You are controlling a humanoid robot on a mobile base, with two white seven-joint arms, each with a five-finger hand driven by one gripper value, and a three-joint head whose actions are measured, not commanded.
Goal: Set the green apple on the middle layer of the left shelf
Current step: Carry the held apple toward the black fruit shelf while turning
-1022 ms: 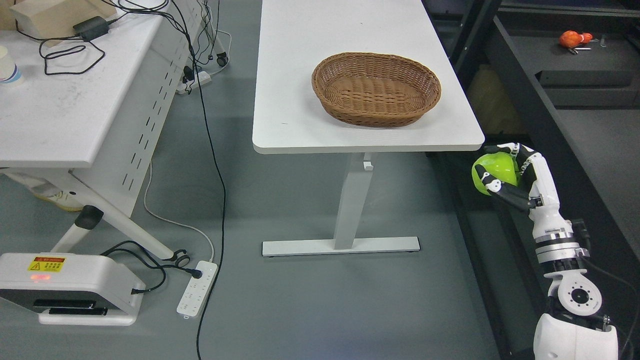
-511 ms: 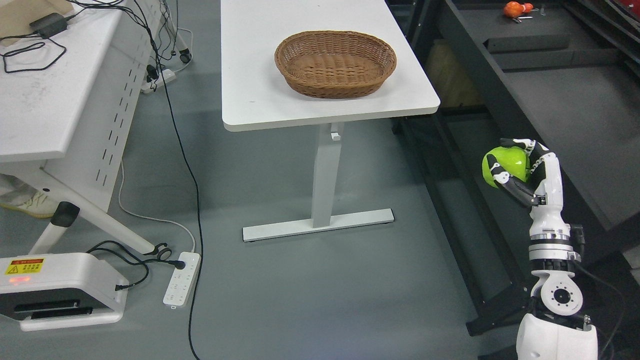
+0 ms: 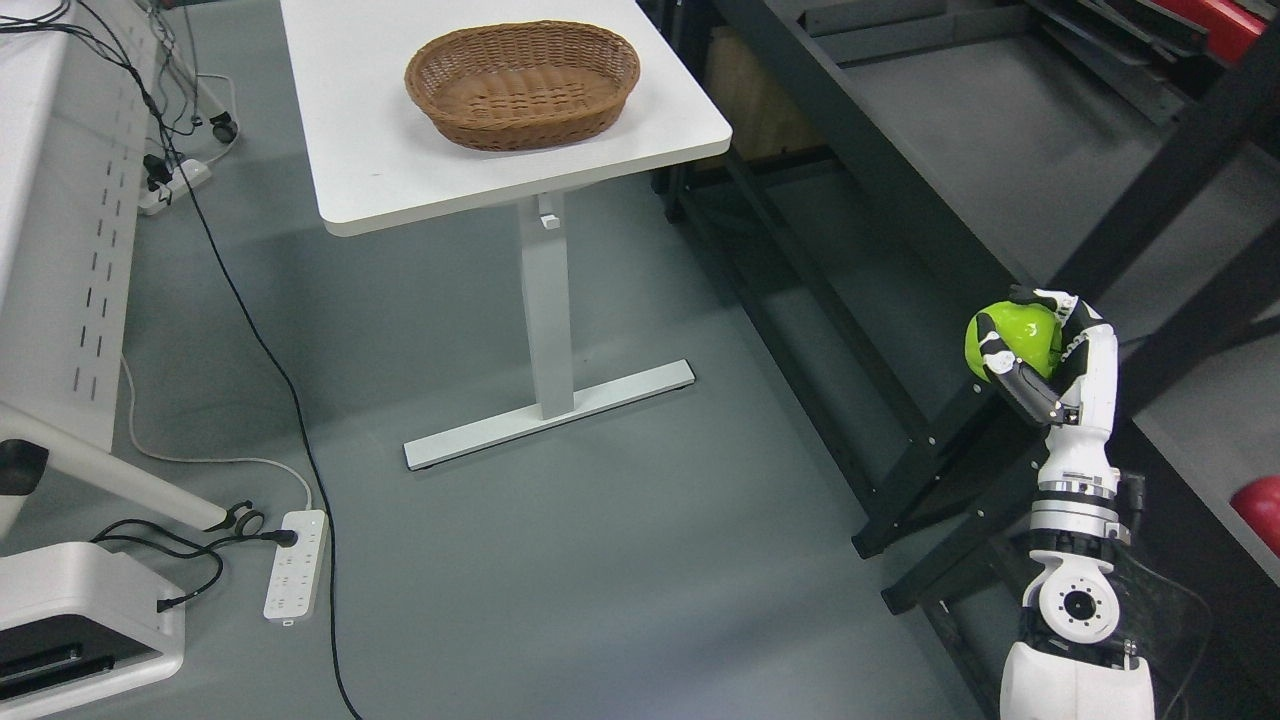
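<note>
So on my feed the shiny round green apple [image 3: 1012, 337] is up in the air at the right side, wrapped in the white and black right robot hand [image 3: 1035, 345]. Its fingers [image 3: 1005, 362] are curled tight around the fruit, one across the front and others over the top, so it's a proper full grip. The arm comes up from the bottom right corner, forearm pretty much vertical.

Right behind the apple is the dark grey metal shelf [image 3: 930, 130], with its black slanted frame posts crossing just beside the hand. The apple sits in front of the shelf's near edge, not on any layer. Something red and rounded [image 3: 1262, 508] peeks in at the right edge lower down on the shelf, can't tell what it is.

Further off to the upper left there's the white rectangular table [image 3: 380, 180] with an oval brown wicker basket [image 3: 522, 85] near its right edge. A white power strip [image 3: 294, 562] lies on the grey floor at lower left.
</note>
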